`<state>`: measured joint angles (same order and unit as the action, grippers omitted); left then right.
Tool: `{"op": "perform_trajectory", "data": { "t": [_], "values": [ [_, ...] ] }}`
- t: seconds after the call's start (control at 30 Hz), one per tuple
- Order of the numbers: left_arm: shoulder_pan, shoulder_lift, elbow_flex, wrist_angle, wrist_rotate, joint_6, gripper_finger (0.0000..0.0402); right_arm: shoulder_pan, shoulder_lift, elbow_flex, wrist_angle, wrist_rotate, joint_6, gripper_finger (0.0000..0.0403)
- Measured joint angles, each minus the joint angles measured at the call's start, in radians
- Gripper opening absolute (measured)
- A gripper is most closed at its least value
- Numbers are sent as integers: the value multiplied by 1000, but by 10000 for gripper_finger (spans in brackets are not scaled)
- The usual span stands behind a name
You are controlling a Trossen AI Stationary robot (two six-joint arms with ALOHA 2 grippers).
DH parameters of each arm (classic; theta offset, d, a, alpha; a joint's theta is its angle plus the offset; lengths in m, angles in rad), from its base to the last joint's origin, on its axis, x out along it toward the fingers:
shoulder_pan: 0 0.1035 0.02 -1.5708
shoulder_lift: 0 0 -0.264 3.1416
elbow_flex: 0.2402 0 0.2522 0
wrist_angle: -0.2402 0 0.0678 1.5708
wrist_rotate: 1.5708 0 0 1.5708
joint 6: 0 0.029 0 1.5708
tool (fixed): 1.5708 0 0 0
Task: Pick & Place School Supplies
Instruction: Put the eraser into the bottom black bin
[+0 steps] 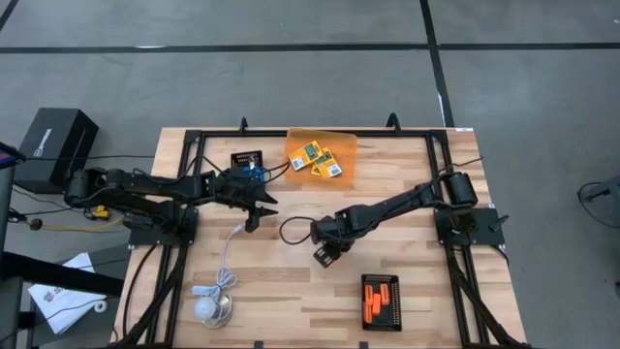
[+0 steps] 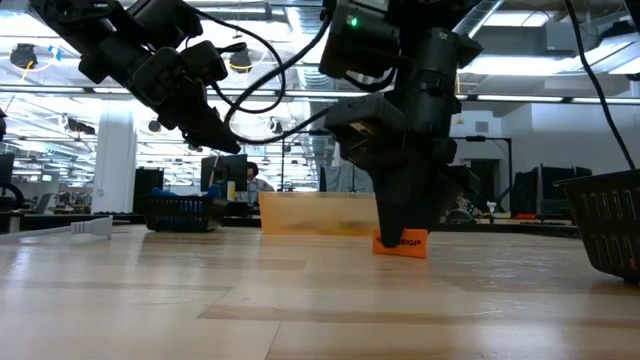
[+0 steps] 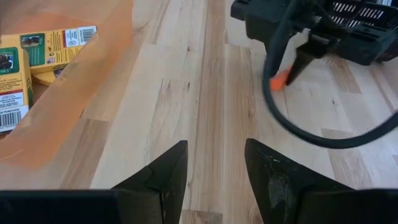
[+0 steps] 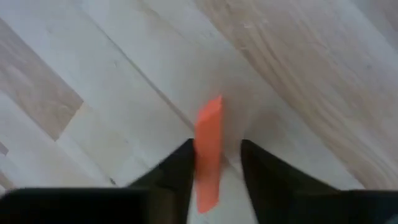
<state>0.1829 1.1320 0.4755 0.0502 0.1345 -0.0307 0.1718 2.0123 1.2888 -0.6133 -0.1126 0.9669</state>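
Observation:
A short orange stick [image 4: 208, 143] lies flat on the wooden table near its middle [image 2: 400, 244]. My right gripper [image 4: 214, 171] stands over it, pointing down, its open fingers on either side of the stick [image 1: 325, 254]. My left gripper [image 3: 214, 180] hovers open above the table to the left [image 1: 260, 211], holding nothing. Yellow-and-green crayon boxes [image 1: 318, 160] lie on an orange tray [image 1: 344, 143] at the far edge. My right gripper comes at the orange stick from above, its fingers along the stick's long sides [image 4: 210, 124]. One finger [image 4: 180, 171] stands right at the stick; I cannot tell whether it touches. A gap shows between the stick and the other finger [image 4: 264, 171]. The stick rests on the table.
A black tray [image 1: 366, 281] holding more orange sticks [image 1: 373, 308] stands near the front right. A small black tray [image 1: 244, 157] with something blue at its edge sits at the back, by the left arm. A white cable with a round puck [image 1: 211, 308] lies front left.

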Motion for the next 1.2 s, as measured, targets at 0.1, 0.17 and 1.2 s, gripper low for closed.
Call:
{"op": "perform_trajectory", "data": {
  "t": [0.1, 0.17, 1.2],
  "values": [
    [0, 0, 0, -3, 0, 0, 155, -6, 1, -1, -1, -1, -3, 46],
    [0, 0, 0, -7, 0, 0, 155, -6, 2, -2, 1, 5, -21, 21],
    [0, -473, 26, 34, 39, -250, 69, 71, -462, -4, 13, 122, -110, 22]
  ]
}}
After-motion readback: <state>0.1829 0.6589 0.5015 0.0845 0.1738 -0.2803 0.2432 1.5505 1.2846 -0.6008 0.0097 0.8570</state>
